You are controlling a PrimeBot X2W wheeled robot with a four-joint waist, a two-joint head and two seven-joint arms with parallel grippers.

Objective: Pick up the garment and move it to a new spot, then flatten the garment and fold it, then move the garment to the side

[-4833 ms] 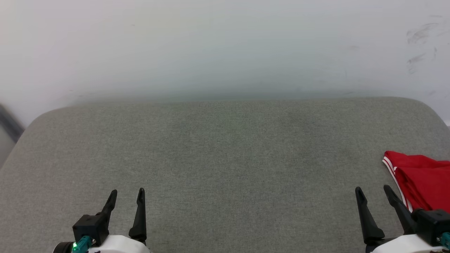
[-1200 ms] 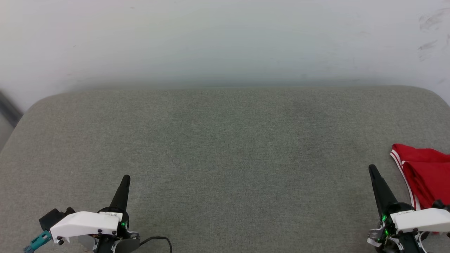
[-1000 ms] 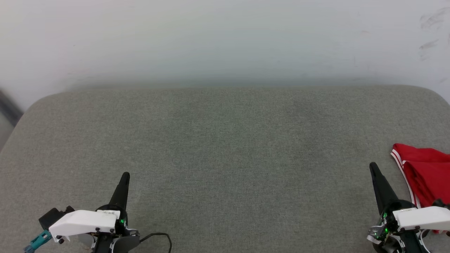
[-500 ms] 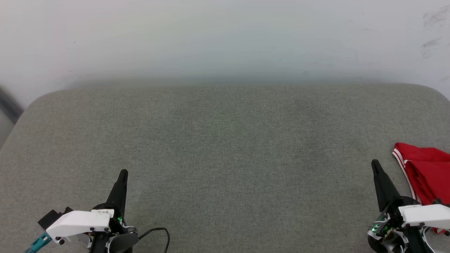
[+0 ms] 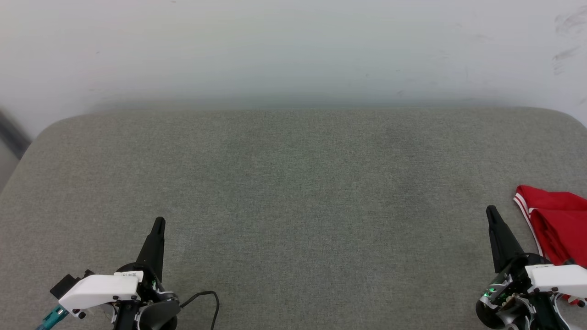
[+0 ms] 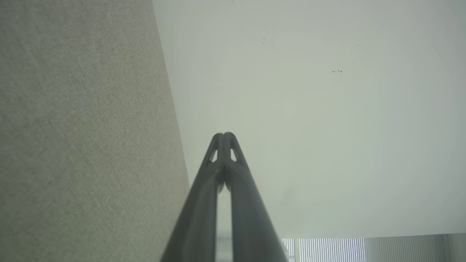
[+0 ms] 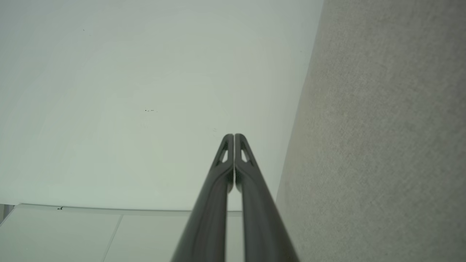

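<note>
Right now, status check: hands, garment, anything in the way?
Left hand shut, empty. Right hand shut, empty, beside the garment. Garment lies far right on the grey cushion, not gripped. Nothing seen in the way.

- No text, number or brand can be read.
- A small white label (image 5: 129,274) sits on the housing of the left gripper (image 5: 158,224), near left; its print is too small to make out.
- The garment (image 5: 557,220), near right, shows a plain red face with white striped trim.
- Dark scuffs (image 5: 567,18) on the far-right wall form no letters.
</note>
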